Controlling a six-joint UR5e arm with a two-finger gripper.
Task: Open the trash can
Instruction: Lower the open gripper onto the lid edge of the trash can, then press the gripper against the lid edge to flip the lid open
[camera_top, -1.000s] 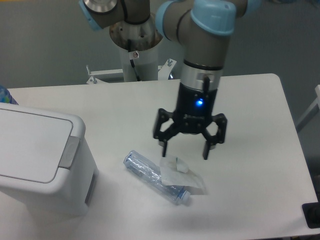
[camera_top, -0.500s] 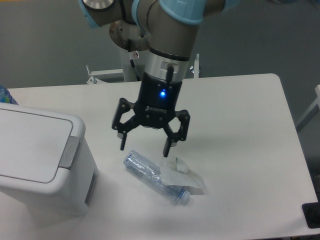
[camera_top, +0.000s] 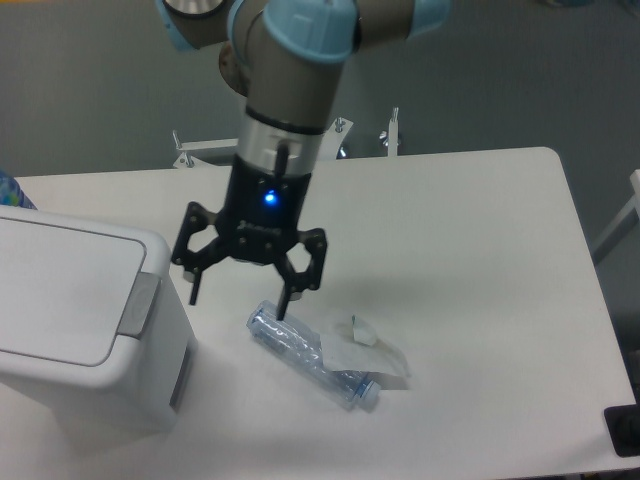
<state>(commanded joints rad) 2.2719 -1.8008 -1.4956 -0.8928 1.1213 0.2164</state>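
Observation:
The trash can (camera_top: 70, 330) is a large white boxy bin at the left edge of the table. Its flat white lid (camera_top: 55, 285) is closed, with a light grey push tab (camera_top: 139, 304) on its right side. My gripper (camera_top: 240, 298) is open and empty. It hangs above the table just right of the bin, its left fingertip close to the tab but apart from it.
A clear crushed plastic bottle (camera_top: 315, 353) lies on the white table (camera_top: 480, 270) just below and right of my gripper. The arm's base post (camera_top: 270, 120) stands at the table's back edge. A dark object (camera_top: 625, 430) sits at the lower right corner.
My gripper has moved steadily left across the table, from above the bottle's right end to beside the trash can's tab. It stayed open. The bottle and the bin have not moved.

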